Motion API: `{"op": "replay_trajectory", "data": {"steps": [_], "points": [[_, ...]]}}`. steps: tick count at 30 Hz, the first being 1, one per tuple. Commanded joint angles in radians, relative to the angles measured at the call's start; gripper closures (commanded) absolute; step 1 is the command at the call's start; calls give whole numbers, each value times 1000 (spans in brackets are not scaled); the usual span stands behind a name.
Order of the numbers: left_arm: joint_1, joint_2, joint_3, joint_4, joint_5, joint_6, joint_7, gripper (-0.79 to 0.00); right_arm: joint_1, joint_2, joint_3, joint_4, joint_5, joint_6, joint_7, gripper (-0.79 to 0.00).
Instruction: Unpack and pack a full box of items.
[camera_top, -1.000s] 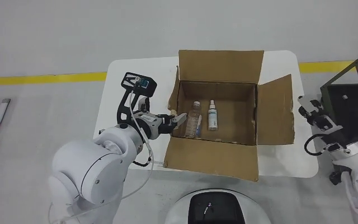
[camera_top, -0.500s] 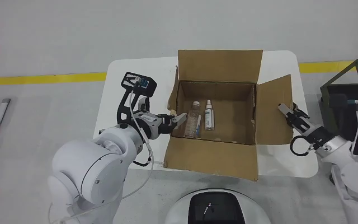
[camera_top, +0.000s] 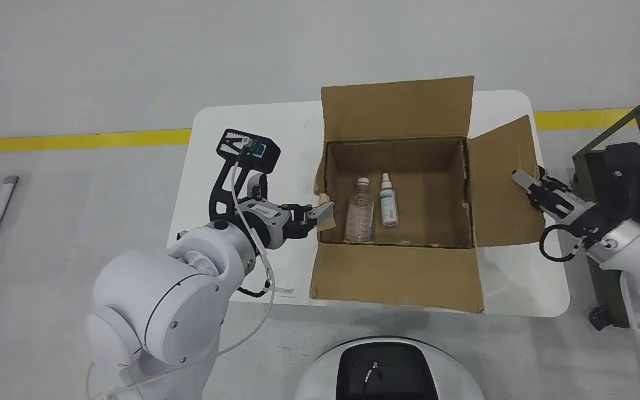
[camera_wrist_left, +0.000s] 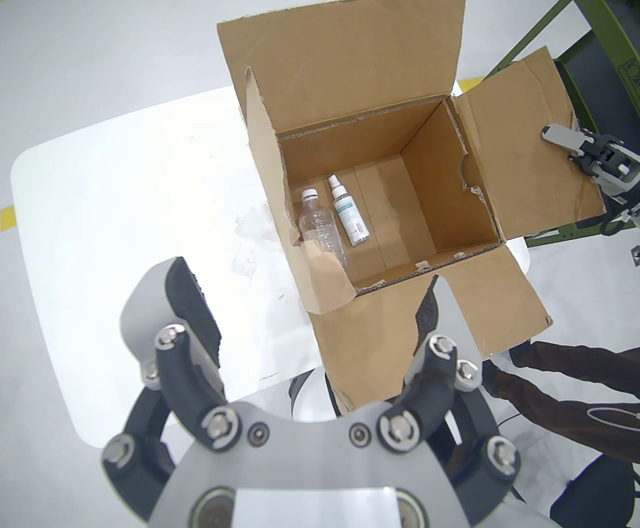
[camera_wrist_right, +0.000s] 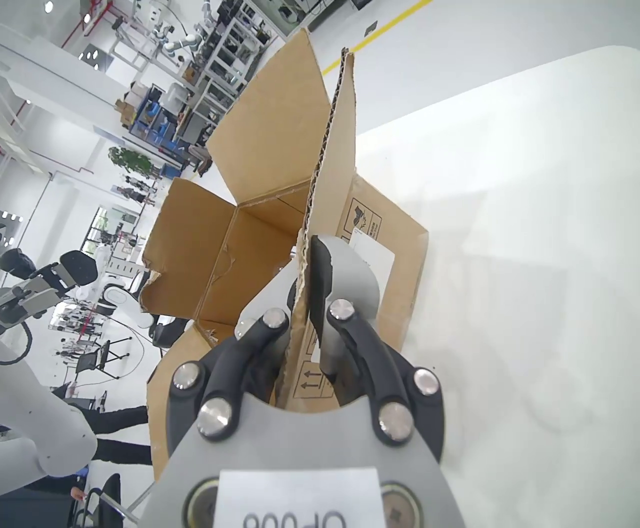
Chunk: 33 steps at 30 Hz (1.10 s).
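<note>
The right gripper (camera_wrist_right: 302, 270) is pinched narrow on the edge of the right flap (camera_top: 500, 180) of the box (camera_top: 395, 278), which sits open on the white desk (camera_top: 240, 150). To my eye the job here is folding that flap out of the way. Swing it about its crease rather than tugging sideways, since the box is light and would likely slide. The bite on the cardboard is deep, but a slow arc still seems wise.

The left gripper (camera_top: 322, 212) hangs just beside the box's left wall, spread wide and holding nothing. It is well placed to steady that side.

On the box floor, towards the left wall, lie a clear bottle (camera_top: 359, 210) and a spray bottle (camera_top: 388, 203). They are side by side, and I cannot tell whether they touch. The torn left flap (camera_wrist_left: 265, 165) stands up between the left gripper and the bottles, and the walls are deep, so reaching in means coming from above. A green frame (camera_top: 610, 165) stands near the desk's right end, close behind the right arm.
</note>
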Motion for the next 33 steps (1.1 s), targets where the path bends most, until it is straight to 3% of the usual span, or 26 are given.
{"op": "replay_trajectory", "data": {"steps": [1, 12, 14, 17, 19, 22, 26, 27, 28, 29, 33], "points": [[0, 0, 0, 0, 0, 0, 0, -785, 16, 4, -3, 12, -12, -5, 19, 0], [0, 0, 0, 0, 0, 0, 0, -785, 93, 19, -57, 75, -19, -9, 40, 0], [0, 0, 0, 0, 0, 0, 0, -785, 91, 20, -58, 70, -16, -14, 21, -71], [0, 0, 0, 0, 0, 0, 0, -785, 72, 21, -54, 62, 12, -13, -2, -369], [0, 0, 0, 0, 0, 0, 0, -785, 58, 22, -44, 48, 25, -20, -18, -397], [0, 0, 0, 0, 0, 0, 0, -785, 35, 23, -19, 29, 41, -32, -65, -785], [0, 0, 0, 0, 0, 0, 0, -785, -5, 19, 39, 12, 60, -23, -212, -757], [0, 0, 0, 0, 0, 0, 0, -785, -15, 17, 58, 16, 49, -4, -270, -369], [0, 0, 0, 0, 0, 0, 0, -785, -27, 15, 65, 18, 48, 12, -312, -268], [0, 0, 0, 0, 0, 0, 0, -785, -37, 12, 74, 27, 50, 27, -357, 0], [0, 0, 0, 0, 0, 0, 0, -785, -64, 7, 69, 74, 6, 56, -463, 0]]}}
